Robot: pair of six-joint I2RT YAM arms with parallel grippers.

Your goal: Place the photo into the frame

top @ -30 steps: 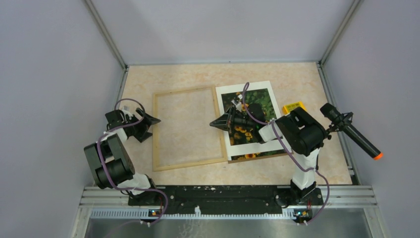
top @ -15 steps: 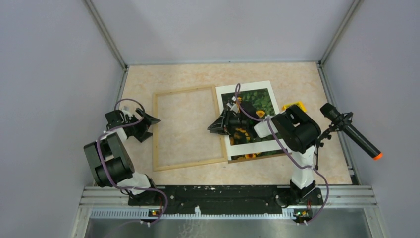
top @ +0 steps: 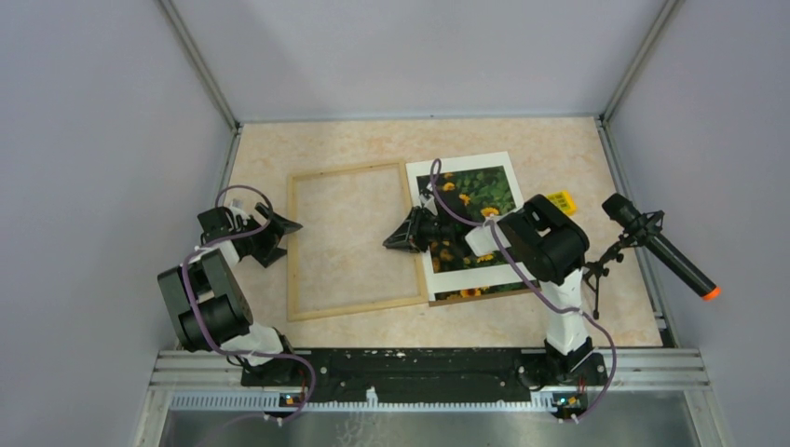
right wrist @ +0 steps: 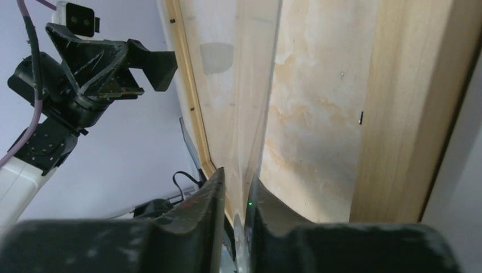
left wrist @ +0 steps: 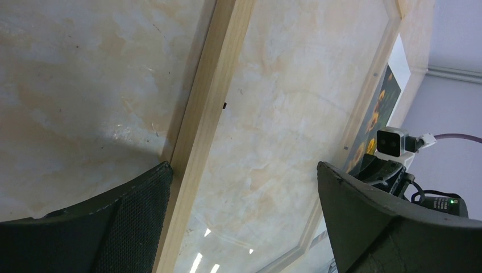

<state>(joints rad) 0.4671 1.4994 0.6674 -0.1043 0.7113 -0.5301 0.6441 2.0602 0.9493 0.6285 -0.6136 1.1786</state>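
Observation:
The light wooden frame (top: 345,172) lies flat at the table's centre-left, with bare table showing through it. The sunflower photo (top: 477,191) lies face up to the right of the frame, inside a white mat (top: 466,277). My right gripper (top: 389,242) reaches left over the frame's right rail. In the right wrist view its jaws (right wrist: 237,176) are closed on the edge of a thin clear sheet (right wrist: 267,85), beside the frame's rail (right wrist: 409,114). My left gripper (top: 287,226) is open and empty, and straddles the frame's left rail (left wrist: 210,96).
A brown board edge (top: 484,296) shows under the mat's near side. A yellow tag (top: 559,200) lies right of the photo. A black microphone with an orange tip (top: 663,250) stands on a stand at the right wall.
My right gripper has come down and turned at the frame's right rail. The left arm has not moved.

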